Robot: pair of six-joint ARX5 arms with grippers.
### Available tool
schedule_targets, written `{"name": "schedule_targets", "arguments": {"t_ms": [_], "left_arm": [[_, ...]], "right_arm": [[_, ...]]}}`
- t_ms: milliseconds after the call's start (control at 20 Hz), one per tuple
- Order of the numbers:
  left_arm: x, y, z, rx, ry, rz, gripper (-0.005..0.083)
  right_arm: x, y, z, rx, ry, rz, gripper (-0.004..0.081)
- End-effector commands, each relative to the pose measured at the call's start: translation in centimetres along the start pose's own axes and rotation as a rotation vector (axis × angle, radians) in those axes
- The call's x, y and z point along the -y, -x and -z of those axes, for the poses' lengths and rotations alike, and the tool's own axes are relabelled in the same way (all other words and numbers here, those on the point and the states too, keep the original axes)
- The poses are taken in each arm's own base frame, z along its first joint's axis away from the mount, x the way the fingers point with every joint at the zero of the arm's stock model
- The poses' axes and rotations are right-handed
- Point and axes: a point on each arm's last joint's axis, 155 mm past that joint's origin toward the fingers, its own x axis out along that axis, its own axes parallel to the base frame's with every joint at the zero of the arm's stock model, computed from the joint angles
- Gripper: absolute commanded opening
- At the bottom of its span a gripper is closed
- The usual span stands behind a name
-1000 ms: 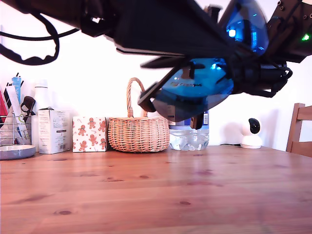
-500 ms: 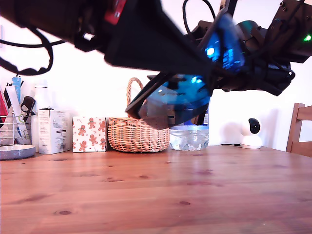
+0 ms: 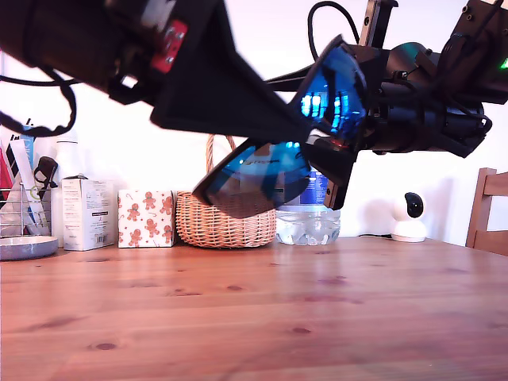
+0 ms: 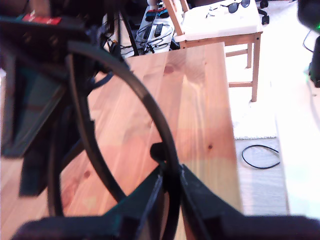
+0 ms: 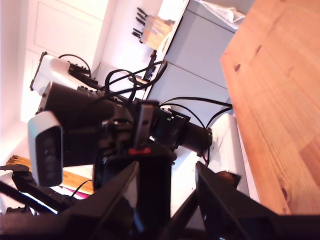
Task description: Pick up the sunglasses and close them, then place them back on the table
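The sunglasses (image 3: 266,176) hang in the air above the wicker basket (image 3: 226,218), well clear of the desk (image 3: 254,309), tilted so one blue lens sits higher than the other. My first hand (image 4: 170,200) is clamped on a thin curved part of the black frame, which runs straight between its jaws in the first wrist view. My second hand (image 5: 167,170) is close against the upper lens, toward the water bottle's side of the basket. In the second wrist view its jaws stand apart with a dark piece between them, and I cannot tell whether they grip the sunglasses.

I judge the pick-up done and the closing in hand. The pictures do not show either temple arm folded flat, so folding and setting the sunglasses down on the desk are left.

What the basket holds is hidden behind its woven wall. Just beside it, the water bottle (image 3: 308,222) holds clear water. On the basket's other side stand a gingerbread-print box (image 3: 145,218) and a white carton (image 3: 86,213), both shut. Beyond them a wire rack (image 3: 24,206) holds pens and upright tools.
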Motion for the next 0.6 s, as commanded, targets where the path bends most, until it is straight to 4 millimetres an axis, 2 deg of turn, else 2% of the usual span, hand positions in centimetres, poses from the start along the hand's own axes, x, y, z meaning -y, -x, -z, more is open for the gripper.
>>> {"name": "schedule_targets", "arguments": {"t_ms": [0,250,400,550], "left_arm": [[-1.9,0.4,1.1,-0.024,0.024,-0.059,-0.0024],[-3.6,0.8,1.9,-0.043,0.03,-0.09,-0.0024],[-3.6,0.9,1.9,-0.036,0.032,-0.078,-0.0024],[-3.0,0.8,1.6,-0.028,0.009,-0.051,-0.0024]], "right_arm": [[-1.0,-0.3,0.4,-0.029,0.006,-0.053,0.0314],[-0.9,-0.3,0.5,-0.029,-0.01,-0.053,0.0292],[-0.9,-0.3,0.5,-0.028,-0.007,-0.052,0.0292],[0.0,-0.3,0.0,-0.005,0.014,0.003,0.0293]]}}
